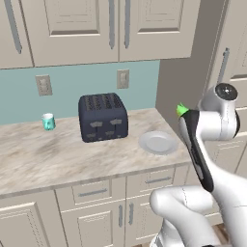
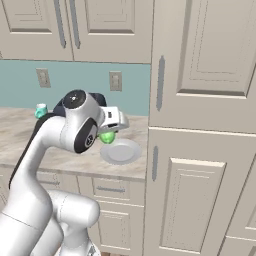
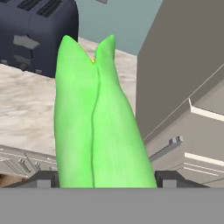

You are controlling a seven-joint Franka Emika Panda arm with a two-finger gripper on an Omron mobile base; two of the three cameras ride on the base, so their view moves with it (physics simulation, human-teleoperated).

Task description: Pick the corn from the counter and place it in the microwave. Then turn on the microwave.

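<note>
The corn (image 3: 98,127), a bright green cob in pointed husk leaves, stands up between my two fingertips, and my gripper (image 3: 105,179) is shut on it. From the right base view the hand (image 2: 113,122) hangs above the counter (image 2: 20,142) near its right end, with the corn (image 2: 106,136) showing green beneath it. The left base view shows just the corn's tip (image 1: 182,110) poking out behind my forearm, over the counter (image 1: 48,159). The microwave is out of view.
A dark toaster (image 1: 102,117) stands mid-counter, and a white plate (image 1: 158,143) lies to its right, just below the hand (image 2: 121,151). A small teal cup (image 1: 48,121) sits at the back left. A tall cream cabinet (image 2: 200,150) closes off the counter's right end.
</note>
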